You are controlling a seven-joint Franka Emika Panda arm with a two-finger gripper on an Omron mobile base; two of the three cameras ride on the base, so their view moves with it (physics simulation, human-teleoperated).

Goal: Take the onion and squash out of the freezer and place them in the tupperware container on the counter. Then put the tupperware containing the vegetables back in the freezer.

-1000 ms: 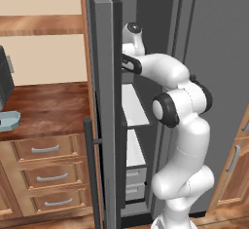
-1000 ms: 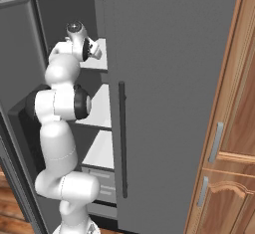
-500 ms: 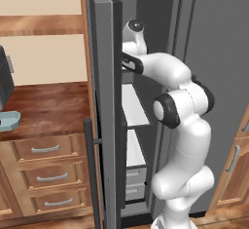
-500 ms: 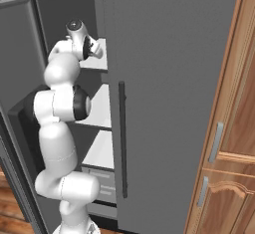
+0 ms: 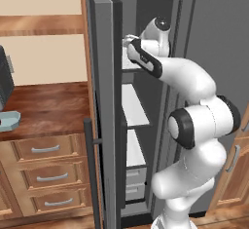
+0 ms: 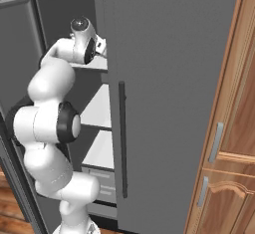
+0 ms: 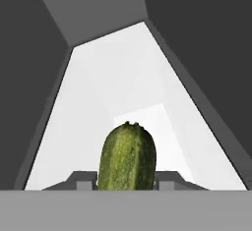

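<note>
Pale blue-green plastic marks the shallow rectangular tupperware container [image 5: 8,121], sitting at the far left on the dark reddish-brown wood-grain counter [image 5: 53,108]; what it holds cannot be told from the left base view. Next to the right stands the narrow grey freezer compartment [image 5: 133,106] with white shelves, its door swung open. The white arm reaches into the upper shelf level, and the gripper [image 5: 130,43] sits just above that shelf. In the hand view the dark green, lumpy, elongated squash [image 7: 127,158] stands between the two dark fingertips [image 7: 81,181], which sit close against its sides, so the jaws appear pinched on it, part-way closed around its girth. White shelf [image 7: 118,102] stretches away behind it toward the back wall. No red ball shows on that shelf.

Judging by this, the step in hand is fetching the squash. The next move calls for drawing the hand back out past the door edge without knocking the shelf below, then swinging left toward the tray.
</note>
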